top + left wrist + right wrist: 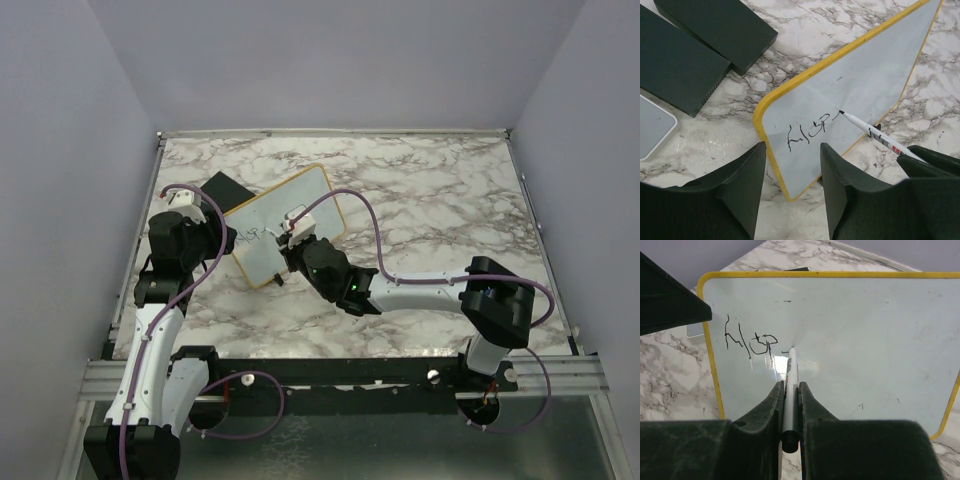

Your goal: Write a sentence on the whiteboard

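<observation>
Right end effector (790, 388) is clenched on a slim white marker (791, 365), with the barrel pinched upright between its two dark fingers. The marker's tip is on the whiteboard (865, 340), just right of the last stroke. Left end effector (792, 147) is released, its jaws apart with nothing between them. It hangs beside the board's left edge; whether it touches the board cannot be told.

In the top view the whiteboard (305, 196) lies at a slant, left of the middle of the worktop (440, 200). The right end effector (292, 232) is over its lower part and the left end effector (180, 197) is just off its left end. The worktop is white marble-patterned with grey veins. Plain pale lilac-grey walls close it in on three sides, and a metal rail (350, 372) runs along the bottom edge. Two flat black blocks (715, 25) lie side by side at the upper left of the left wrist view.

The sentence (751, 340) is so far a short scrawl of thin dark strokes near the board's left end, and it cannot be read as a word. The marker (870, 131) carries a black and red label that is too small to read.
</observation>
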Robot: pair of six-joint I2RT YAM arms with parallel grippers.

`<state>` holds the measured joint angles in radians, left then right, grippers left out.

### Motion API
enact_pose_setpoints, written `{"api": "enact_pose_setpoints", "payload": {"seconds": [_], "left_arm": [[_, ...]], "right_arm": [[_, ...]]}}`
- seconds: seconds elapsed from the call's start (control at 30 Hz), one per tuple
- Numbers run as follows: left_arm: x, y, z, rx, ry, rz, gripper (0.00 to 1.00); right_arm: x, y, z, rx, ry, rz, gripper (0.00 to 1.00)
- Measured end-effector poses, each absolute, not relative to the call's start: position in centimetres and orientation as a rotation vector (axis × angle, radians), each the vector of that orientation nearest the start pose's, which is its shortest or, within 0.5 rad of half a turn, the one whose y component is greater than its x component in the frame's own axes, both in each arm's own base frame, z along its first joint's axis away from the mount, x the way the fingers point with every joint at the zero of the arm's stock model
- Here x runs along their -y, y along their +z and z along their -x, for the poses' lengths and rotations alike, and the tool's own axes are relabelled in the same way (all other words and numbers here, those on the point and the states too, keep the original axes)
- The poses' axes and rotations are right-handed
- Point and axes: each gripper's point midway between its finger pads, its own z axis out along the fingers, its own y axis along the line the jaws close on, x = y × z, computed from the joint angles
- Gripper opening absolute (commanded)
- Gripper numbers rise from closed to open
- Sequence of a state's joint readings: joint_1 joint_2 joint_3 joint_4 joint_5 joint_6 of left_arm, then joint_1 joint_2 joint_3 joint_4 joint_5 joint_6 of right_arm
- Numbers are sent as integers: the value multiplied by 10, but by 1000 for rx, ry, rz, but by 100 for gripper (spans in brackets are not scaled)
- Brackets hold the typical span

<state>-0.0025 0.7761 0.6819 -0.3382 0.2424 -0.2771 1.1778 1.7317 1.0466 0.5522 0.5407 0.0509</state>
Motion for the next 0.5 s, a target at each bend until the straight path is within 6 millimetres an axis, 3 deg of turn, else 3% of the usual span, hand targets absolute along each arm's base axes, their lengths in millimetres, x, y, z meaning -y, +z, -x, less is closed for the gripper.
{"api": "enact_pose_setpoints", "payload": {"seconds": [0.5], "left_arm": [[54,197,-284,-2011,-421,120,49]], "right_arm": [[-443,199,-274,-1604,496,563,0]]}}
